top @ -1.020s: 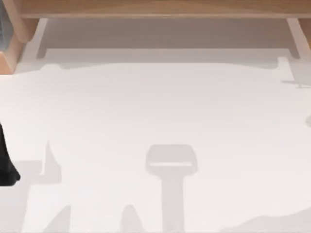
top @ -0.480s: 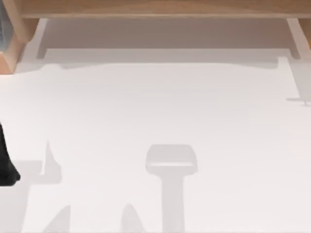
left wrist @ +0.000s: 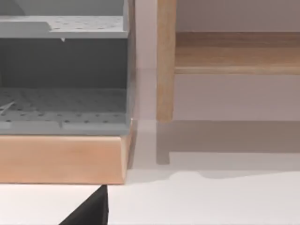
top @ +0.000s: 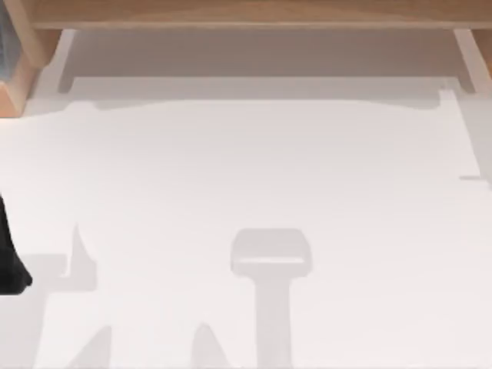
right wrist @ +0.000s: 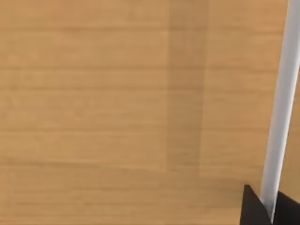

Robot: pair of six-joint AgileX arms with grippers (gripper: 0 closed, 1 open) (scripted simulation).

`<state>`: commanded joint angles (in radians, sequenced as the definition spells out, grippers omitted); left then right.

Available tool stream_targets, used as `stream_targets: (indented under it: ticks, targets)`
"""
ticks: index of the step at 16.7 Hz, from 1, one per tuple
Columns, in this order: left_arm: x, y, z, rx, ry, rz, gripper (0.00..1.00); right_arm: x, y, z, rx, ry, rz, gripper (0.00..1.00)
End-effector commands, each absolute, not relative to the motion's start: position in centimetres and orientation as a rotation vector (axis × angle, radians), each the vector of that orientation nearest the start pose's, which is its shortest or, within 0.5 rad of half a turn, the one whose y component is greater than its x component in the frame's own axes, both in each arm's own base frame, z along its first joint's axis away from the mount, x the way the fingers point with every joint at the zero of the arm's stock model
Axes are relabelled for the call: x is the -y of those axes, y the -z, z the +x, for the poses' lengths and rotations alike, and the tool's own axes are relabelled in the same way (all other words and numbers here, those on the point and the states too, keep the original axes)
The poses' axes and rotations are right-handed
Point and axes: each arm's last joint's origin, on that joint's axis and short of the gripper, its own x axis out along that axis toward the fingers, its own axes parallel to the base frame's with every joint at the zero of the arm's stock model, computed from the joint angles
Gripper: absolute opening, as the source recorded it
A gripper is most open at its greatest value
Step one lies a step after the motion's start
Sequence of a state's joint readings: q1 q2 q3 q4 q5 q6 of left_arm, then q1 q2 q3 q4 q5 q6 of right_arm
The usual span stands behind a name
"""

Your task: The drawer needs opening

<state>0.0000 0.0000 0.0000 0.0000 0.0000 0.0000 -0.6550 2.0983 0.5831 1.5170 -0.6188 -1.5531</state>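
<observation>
Right hand (right wrist: 267, 211) against wooden drawer front (right wrist: 117, 108), astride pale handle (right wrist: 279, 117); grip indiscernible.

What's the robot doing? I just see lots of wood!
The robot wants to open a drawer. In the right wrist view its right tool is pressed up close to a wooden panel, with a white bar running down between its dark fingertips. That bar looks like the drawer handle, but I can't be sure. The left arm is parked at the left edge of the white table, facing a grey pegboard shelf on a wooden base.
</observation>
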Motion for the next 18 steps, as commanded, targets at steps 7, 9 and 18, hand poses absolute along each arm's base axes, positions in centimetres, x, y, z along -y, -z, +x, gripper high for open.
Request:
stream_targets:
  ticks: [7, 9, 18]
  targets:
    - [0.1, -16.0, 10.6, 0.0, 0.0, 0.0, 1.0, 17.9, -8.6, 24.1, -0.015, 0.005, -1.564, 0.0]
    - [0.1, -16.0, 10.6, 0.0, 0.0, 0.0, 1.0, 17.9, -8.6, 24.1, -0.015, 0.005, -1.564, 0.08]
    - [0.1, -16.0, 10.6, 0.0, 0.0, 0.0, 1.0, 17.9, -8.6, 24.1, -0.015, 0.005, -1.564, 0.75]
